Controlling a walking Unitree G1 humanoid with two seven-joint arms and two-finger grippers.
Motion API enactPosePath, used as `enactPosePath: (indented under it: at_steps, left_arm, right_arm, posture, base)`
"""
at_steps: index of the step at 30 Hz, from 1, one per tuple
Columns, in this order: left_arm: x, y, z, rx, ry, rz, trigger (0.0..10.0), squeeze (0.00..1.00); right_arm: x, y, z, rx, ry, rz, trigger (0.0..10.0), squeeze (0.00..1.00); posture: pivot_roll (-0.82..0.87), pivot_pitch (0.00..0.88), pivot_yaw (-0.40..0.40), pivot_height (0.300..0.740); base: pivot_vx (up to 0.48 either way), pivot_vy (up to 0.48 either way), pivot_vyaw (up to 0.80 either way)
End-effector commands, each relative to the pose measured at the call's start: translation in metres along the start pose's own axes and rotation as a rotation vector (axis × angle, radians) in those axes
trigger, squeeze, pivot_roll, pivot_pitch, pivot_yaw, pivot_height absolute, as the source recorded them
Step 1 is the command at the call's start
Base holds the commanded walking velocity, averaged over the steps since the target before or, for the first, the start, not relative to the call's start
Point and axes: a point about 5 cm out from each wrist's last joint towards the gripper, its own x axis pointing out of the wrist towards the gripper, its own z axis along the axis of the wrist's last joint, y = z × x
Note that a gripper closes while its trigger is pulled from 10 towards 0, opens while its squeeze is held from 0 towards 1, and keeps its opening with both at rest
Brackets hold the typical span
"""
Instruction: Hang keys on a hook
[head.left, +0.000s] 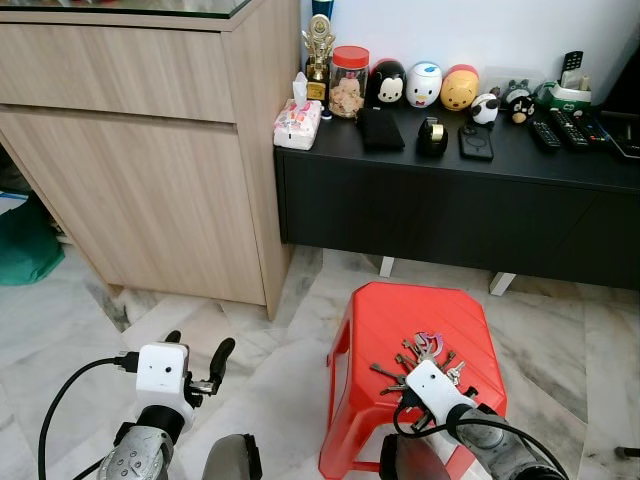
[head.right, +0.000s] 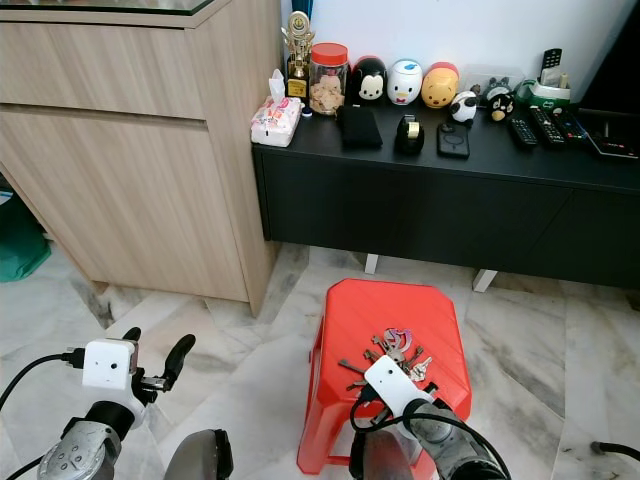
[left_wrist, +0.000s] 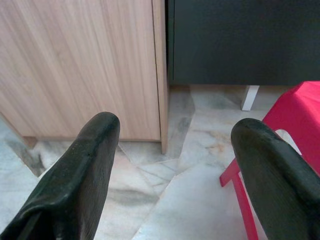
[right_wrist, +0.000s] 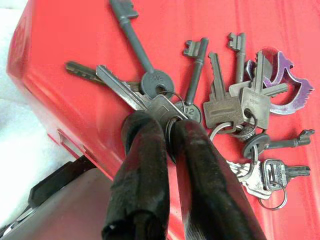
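A bunch of grey metal keys on linked rings, with a purple shaped fob (right_wrist: 220, 100), lies spread on the top of a red plastic stool (head.left: 400, 320) that stands on the marble floor, near the robot and to its right. The right end effector (right_wrist: 167, 131) is down on the near edge of the bunch, its two black fingers drawn narrow around a ring and the flat key heads there; whether it grips firmly I cannot tell. The left end effector (head.left: 195, 355) hovers over the floor to the left, fingers spread wide and holding nothing.

The bunch looks fairly light but loose: stiff metal pieces that will swing and dangle once lifted, and smooth enough to slip. The ring seems the best place to hold, since it gathers everything. Beyond stand a pale wooden cabinet (head.left: 150, 170) and a low black surface (head.left: 450, 200).
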Motion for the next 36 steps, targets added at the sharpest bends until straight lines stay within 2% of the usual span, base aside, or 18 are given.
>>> enactPosePath:
  at_steps: [1, 9, 13, 17, 18, 22, 28, 29, 31, 32, 33, 36]
  left_arm:
    - [0.001, -0.001, 0.000, 0.010, 0.007, -0.012, 10.0, 0.00]
    - [0.002, -0.002, -0.001, 0.012, 0.010, -0.013, 10.0, 0.00]
    - [0.003, -0.002, -0.001, 0.014, 0.010, -0.012, 10.0, 0.00]
    - [0.006, -0.003, -0.002, 0.013, 0.010, -0.009, 10.0, 0.00]
    - [0.006, -0.003, -0.002, 0.013, 0.010, -0.009, 10.0, 0.00]
    - [0.009, -0.004, -0.003, 0.011, 0.009, -0.006, 10.0, 0.00]
    - [0.013, -0.004, -0.004, 0.010, 0.008, -0.004, 10.0, 0.00]
    - [0.014, -0.005, -0.005, 0.010, 0.008, -0.004, 10.0, 0.00]
    - [0.015, -0.005, -0.006, 0.012, 0.008, -0.004, 10.0, 0.00]
    - [0.015, -0.005, -0.006, 0.016, 0.005, -0.004, 10.0, 0.00]
    - [0.016, -0.004, -0.005, 0.017, 0.002, -0.004, 10.0, 0.00]
    - [0.018, -0.003, -0.005, 0.016, -0.003, 0.005, 10.0, 0.00]
  right_arm:
    - [0.001, 0.001, 0.001, 0.013, 0.005, 0.008, 0.0, 0.00]
    - [0.001, -0.007, 0.010, 0.007, -0.039, -0.029, 0.0, 0.00]
    - [0.000, -0.016, 0.019, 0.026, -0.106, -0.079, 0.0, 0.00]
    - [-0.004, -0.025, 0.036, 0.091, -0.245, -0.124, 0.0, 0.00]
    - [-0.004, -0.025, 0.036, 0.091, -0.245, -0.124, 0.0, 0.00]
    - [-0.009, -0.032, 0.048, 0.226, -0.374, -0.151, 0.0, 0.00]
    - [-0.013, -0.033, 0.057, 0.252, -0.443, -0.145, 0.0, 0.00]
    - [-0.013, -0.035, 0.059, 0.337, -0.447, -0.142, 0.0, 0.00]
    - [-0.014, -0.038, 0.063, 0.437, -0.476, -0.139, 0.0, 0.00]
    - [-0.018, -0.042, 0.070, 0.507, -0.539, -0.159, 0.0, 0.00]
    - [-0.023, -0.046, 0.076, 0.532, -0.592, -0.181, 0.0, 0.00]
    - [-0.038, -0.052, 0.093, 0.519, -0.724, -0.249, 0.0, 0.00]
  posture:
    - [0.09, 0.079, -0.052, 0.605]
    - [0.08, 0.074, -0.053, 0.605]
    - [0.08, 0.067, -0.056, 0.605]
    - [0.07, 0.056, -0.060, 0.605]
    - [0.07, 0.056, -0.060, 0.605]
    - [0.06, 0.041, -0.063, 0.605]
    - [0.06, 0.025, -0.066, 0.605]
    - [0.05, 0.020, -0.067, 0.605]
    - [0.06, 0.012, -0.068, 0.605]
    - [0.06, 0.006, -0.069, 0.605]
    - [0.06, 0.003, -0.069, 0.605]
    - [0.04, 0.000, -0.068, 0.605]
  base:
    - [0.000, 0.000, 0.00]
    - [0.000, 0.000, 0.00]
    - [0.000, 0.000, 0.00]
    - [0.000, 0.000, 0.00]
    - [0.000, 0.000, 0.00]
    - [0.000, 0.000, 0.00]
    - [0.000, 0.000, 0.00]
    - [0.000, 0.000, 0.00]
    - [0.000, 0.000, 0.00]
    - [0.000, 0.000, 0.00]
    - [0.000, 0.000, 0.00]
    - [0.000, 0.000, 0.00]
